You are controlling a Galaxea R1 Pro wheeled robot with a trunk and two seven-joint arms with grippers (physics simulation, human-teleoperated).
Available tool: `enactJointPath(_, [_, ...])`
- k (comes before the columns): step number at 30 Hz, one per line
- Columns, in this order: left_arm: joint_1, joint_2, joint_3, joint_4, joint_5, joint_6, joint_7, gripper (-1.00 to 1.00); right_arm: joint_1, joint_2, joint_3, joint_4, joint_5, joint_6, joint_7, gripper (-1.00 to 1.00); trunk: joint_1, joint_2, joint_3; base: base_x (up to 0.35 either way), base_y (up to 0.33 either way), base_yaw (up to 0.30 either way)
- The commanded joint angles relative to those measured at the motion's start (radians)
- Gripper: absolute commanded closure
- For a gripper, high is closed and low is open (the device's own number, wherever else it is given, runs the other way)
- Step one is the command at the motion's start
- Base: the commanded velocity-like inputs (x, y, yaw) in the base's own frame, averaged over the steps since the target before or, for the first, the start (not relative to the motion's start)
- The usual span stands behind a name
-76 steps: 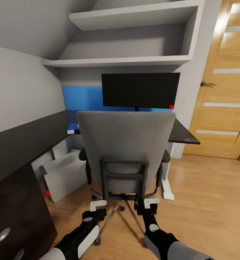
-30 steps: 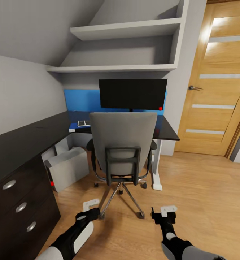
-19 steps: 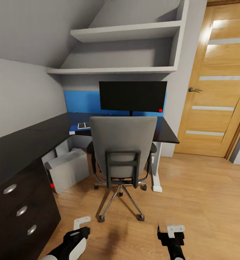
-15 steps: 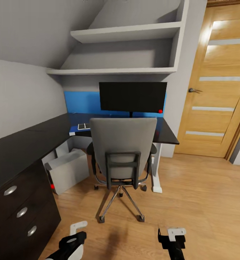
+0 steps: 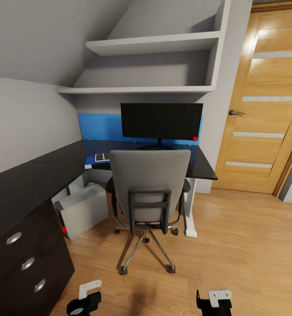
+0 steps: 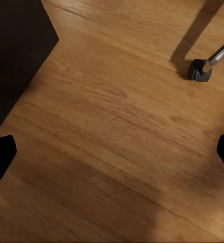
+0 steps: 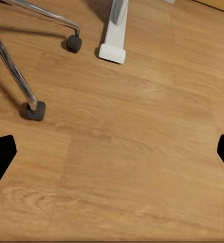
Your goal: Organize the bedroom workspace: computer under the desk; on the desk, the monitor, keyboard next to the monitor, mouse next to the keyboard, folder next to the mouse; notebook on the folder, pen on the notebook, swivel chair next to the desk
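Note:
The grey swivel chair [image 5: 150, 184] stands tucked against the black desk [image 5: 31, 175], its back toward me. On the desk behind the chair is the monitor [image 5: 161, 120]. The blue folder [image 5: 89, 161] lies on the desk left of the chair, with the small notebook [image 5: 102, 156] on it. The grey computer [image 5: 82, 210] sits on the floor under the desk. Keyboard, mouse and pen are hidden. My left gripper [image 5: 85, 297] [image 6: 112, 154] and right gripper [image 5: 214, 300] [image 7: 112, 152] hang open over bare floor, short of the chair's casters [image 6: 198, 70] [image 7: 35, 110].
A dark drawer unit [image 5: 27, 263] stands close at the left. The desk's white foot [image 7: 114, 35] is beside the chair base. White wall shelves [image 5: 154, 66] hang above the monitor. A wooden door [image 5: 268, 109] is at right, with open wood floor [image 5: 242, 245] before it.
The view has pulled back from the chair. Both grippers have sunk to the picture's lower edge, farther from the chair's base. The chair stays at the desk.

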Motion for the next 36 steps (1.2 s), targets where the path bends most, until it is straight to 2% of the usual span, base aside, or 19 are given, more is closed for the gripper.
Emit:
enactJointPath(1, [0.0, 0.0, -0.008, 0.001, 0.006, -0.003, 0.001, -1.0, 0.0, 0.001, 0.009, 0.002, -0.005, -0.003, -0.003, -1.0, -0.004, 0.007, 0.002, 0.0, 0.0, 0.0])
enactJointPath(36, [0.0, 0.0, -0.008, 0.005, 0.006, 0.001, -0.009, -1.0, 0.008, 0.001, 0.01, 0.002, -0.002, 0.005, -0.003, -1.0, -0.138, 0.252, 0.112, 0.0, 0.0, 0.0])
